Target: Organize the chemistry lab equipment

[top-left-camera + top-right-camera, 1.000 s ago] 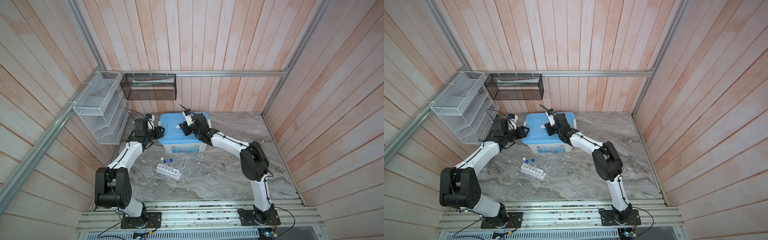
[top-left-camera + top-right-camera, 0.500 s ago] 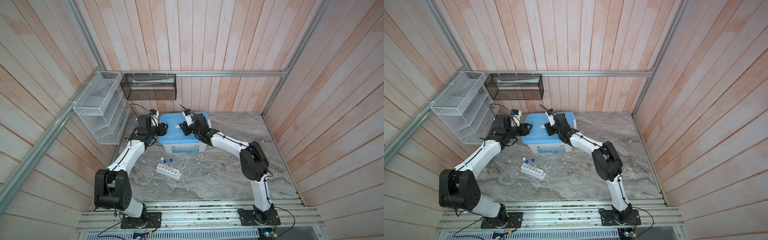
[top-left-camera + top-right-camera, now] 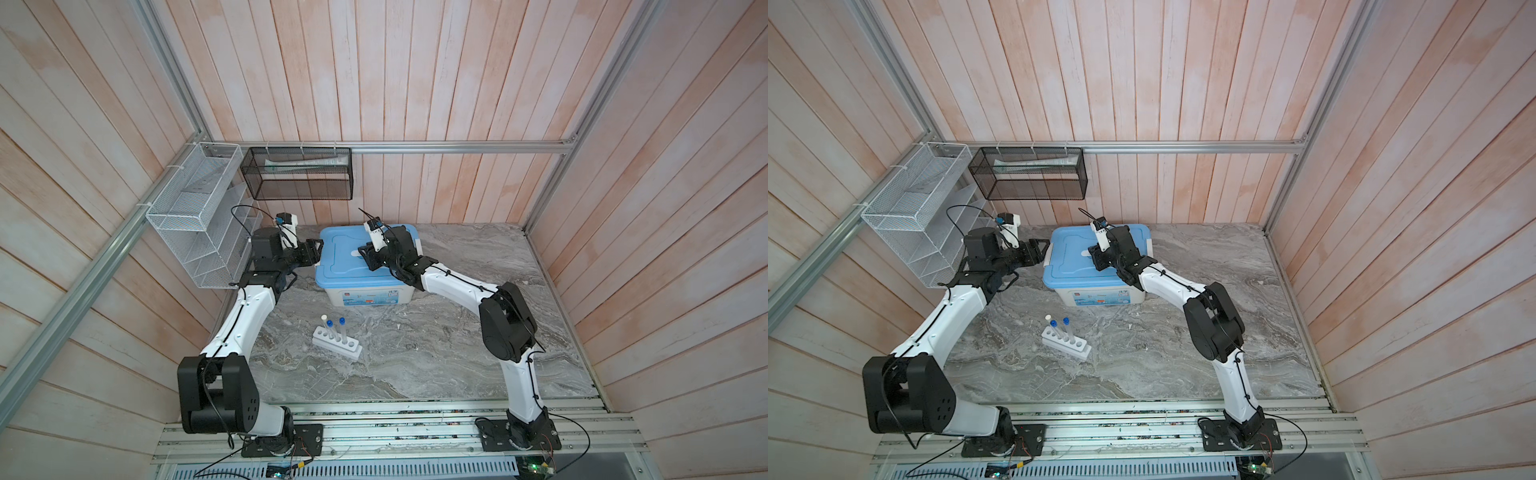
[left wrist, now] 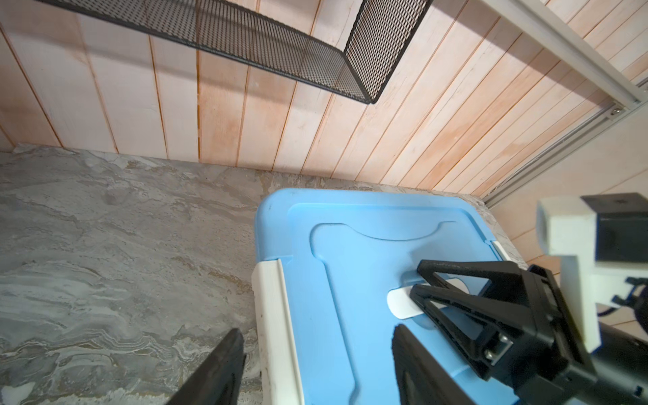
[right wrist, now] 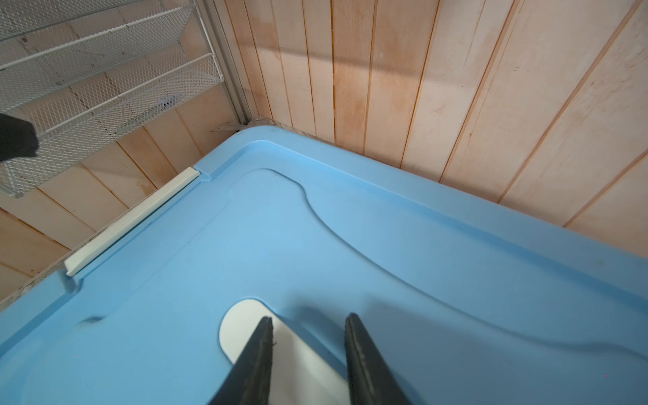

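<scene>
The left end effector (image 4: 317, 333) has its black fingers (image 4: 228, 361) wide apart. They straddle the white latch strip (image 4: 271, 315) on the edge of the white plastic bin with the pale blue lid (image 4: 350, 245), and nothing is clamped. The right end effector (image 5: 309, 317) sits low over the middle of the lid, fingers partly apart above a white rounded tab (image 5: 238, 333). Whether they pinch that tab I cannot tell.

In both top views the bin stands just below and left of the centre of the frame on the grey marbled worktop (image 3: 436, 353). The white six-hole plastic rack (image 3: 351, 348) lies below the bin, left of centre, well apart from both end effectors. Three thin clear tubes (image 3: 343, 332) stand upright in it, crowded toward one end: one white cap (image 3: 324, 317) and two blue caps (image 3: 329, 322). No flask or spatula shows.

The tubes are probably light, slick and brittle, so each is best taken gently on the shaft just under its cap and lifted straight up. The rack looks stiff, light and top-heavy as loaded. It is best gripped low across its narrow width and kept level.
</scene>
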Action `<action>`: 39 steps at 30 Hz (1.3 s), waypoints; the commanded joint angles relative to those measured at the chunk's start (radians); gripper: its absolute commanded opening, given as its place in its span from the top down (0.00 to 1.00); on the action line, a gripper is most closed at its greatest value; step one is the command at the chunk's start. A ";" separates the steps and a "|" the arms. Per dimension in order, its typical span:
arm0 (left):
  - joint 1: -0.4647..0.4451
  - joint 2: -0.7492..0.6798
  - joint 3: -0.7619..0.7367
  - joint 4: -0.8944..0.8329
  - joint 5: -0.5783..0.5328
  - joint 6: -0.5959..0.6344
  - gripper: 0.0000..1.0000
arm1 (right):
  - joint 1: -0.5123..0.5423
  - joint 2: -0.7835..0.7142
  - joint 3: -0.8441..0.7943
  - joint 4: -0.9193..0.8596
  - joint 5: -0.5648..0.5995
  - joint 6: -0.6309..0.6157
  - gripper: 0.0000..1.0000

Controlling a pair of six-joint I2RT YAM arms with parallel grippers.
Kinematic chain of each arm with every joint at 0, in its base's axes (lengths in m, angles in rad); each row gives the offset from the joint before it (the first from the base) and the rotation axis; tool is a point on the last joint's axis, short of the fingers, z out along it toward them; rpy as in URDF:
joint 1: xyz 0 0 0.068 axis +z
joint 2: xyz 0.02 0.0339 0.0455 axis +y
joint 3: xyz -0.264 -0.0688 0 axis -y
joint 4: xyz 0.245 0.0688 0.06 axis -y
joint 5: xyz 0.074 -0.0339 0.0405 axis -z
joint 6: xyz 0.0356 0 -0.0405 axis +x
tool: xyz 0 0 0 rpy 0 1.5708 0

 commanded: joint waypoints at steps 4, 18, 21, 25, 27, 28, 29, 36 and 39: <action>-0.002 0.034 -0.035 0.016 -0.003 0.007 0.36 | 0.003 0.109 -0.074 -0.268 -0.027 0.039 0.64; -0.059 0.082 -0.031 -0.008 -0.082 0.056 0.49 | 0.003 0.109 -0.085 -0.264 -0.027 0.044 0.64; -0.067 0.086 -0.025 -0.012 -0.088 0.059 0.51 | 0.003 0.104 -0.096 -0.257 -0.024 0.045 0.64; -0.077 0.095 -0.014 -0.014 -0.087 0.059 0.51 | 0.003 0.104 -0.098 -0.254 -0.027 0.047 0.64; -0.083 0.099 -0.012 -0.011 -0.084 0.056 0.51 | 0.003 0.103 -0.101 -0.253 -0.027 0.048 0.64; -0.086 0.101 -0.012 -0.010 -0.080 0.054 0.51 | 0.003 0.104 -0.101 -0.253 -0.027 0.048 0.64; -0.089 0.104 -0.015 -0.006 -0.076 0.050 0.51 | 0.003 0.105 -0.100 -0.252 -0.027 0.048 0.64; -0.121 0.134 -0.017 0.015 -0.058 0.029 0.52 | 0.003 0.104 -0.103 -0.253 -0.027 0.050 0.64; -0.127 0.134 -0.013 0.018 -0.052 0.026 0.52 | 0.003 0.101 -0.104 -0.253 -0.022 0.047 0.64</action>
